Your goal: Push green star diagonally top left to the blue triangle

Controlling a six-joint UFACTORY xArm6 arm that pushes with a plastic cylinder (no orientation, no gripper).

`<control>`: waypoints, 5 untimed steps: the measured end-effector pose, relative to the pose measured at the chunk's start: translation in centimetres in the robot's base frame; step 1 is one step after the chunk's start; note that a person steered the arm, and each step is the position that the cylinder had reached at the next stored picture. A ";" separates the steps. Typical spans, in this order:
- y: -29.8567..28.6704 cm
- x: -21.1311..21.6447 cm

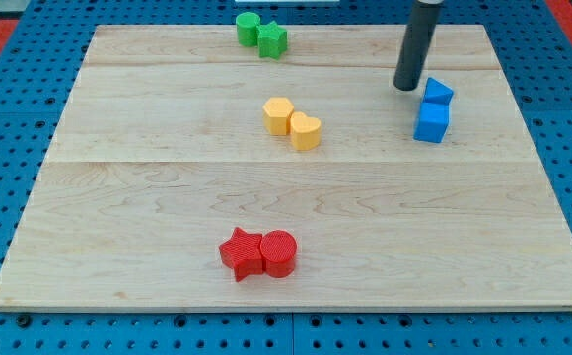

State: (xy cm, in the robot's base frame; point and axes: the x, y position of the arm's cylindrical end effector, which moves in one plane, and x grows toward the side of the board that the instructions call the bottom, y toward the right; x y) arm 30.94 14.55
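Green star (273, 40) sits at the view's top edge of the wooden board (118, 197), touching a green cylinder (248, 28) on its left. Well to the right, my tip (406, 86) rests just left of the blue triangle (437, 92), which touches a blue cube (431, 123) below. No jaws exist on this rod.

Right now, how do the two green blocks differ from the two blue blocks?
Colour: the green star and green cylinder are green; the blue triangle and blue cube are blue.
Place: the green pair sits at the view's top edge, left of centre; the blue pair sits toward the view's right.
My tip is just left of the blue triangle, far from the green pair.
Shared: each pair touches or nearly touches.
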 end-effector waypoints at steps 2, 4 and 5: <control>-9.3 -0.4; -36.6 -4.2; -35.2 -11.7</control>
State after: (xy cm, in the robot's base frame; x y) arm 19.20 -20.66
